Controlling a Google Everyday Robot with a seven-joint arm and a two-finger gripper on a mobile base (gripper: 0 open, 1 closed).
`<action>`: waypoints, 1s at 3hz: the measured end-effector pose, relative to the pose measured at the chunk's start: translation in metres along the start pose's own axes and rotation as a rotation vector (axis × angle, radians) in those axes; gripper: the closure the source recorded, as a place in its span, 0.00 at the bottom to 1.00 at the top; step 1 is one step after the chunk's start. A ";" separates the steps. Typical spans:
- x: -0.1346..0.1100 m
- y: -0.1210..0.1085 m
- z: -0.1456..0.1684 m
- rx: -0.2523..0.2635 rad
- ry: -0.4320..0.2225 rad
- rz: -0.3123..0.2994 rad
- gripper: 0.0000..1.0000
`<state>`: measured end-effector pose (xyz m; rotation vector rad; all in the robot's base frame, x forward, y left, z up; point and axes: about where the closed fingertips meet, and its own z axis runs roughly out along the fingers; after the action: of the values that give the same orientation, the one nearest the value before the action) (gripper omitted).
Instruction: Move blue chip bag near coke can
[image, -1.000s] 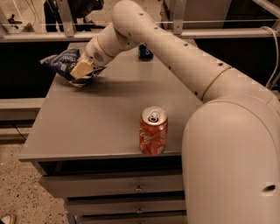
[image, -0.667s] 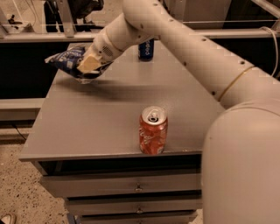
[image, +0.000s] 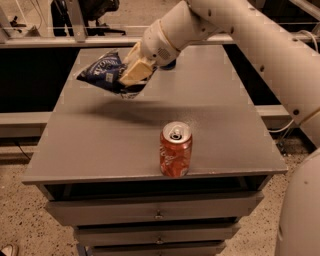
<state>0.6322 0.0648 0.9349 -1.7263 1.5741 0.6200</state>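
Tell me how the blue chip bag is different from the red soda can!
The blue chip bag is dark blue and crinkly; the coke can is red-orange and smooth. The gripper, at the table's back left, is shut on the bag and holds it above the table; the can stands upright near the front edge, untouched. The bag looks wider than the can. Both have white lettering.

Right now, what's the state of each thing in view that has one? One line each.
blue chip bag: gripped, lifted clear of the table, tilted, crinkled.
pincer: shut on the blue chip bag, over the table's rear left.
coke can: upright, standing free near the front edge, apart from the bag.
table: bears only the can in plain sight.
drawers: shut.
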 end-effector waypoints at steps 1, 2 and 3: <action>0.027 0.028 -0.027 -0.073 0.056 -0.062 1.00; 0.059 0.057 -0.052 -0.157 0.158 -0.123 1.00; 0.080 0.075 -0.060 -0.227 0.218 -0.169 1.00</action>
<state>0.5629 -0.0329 0.8989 -2.1330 1.5274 0.5582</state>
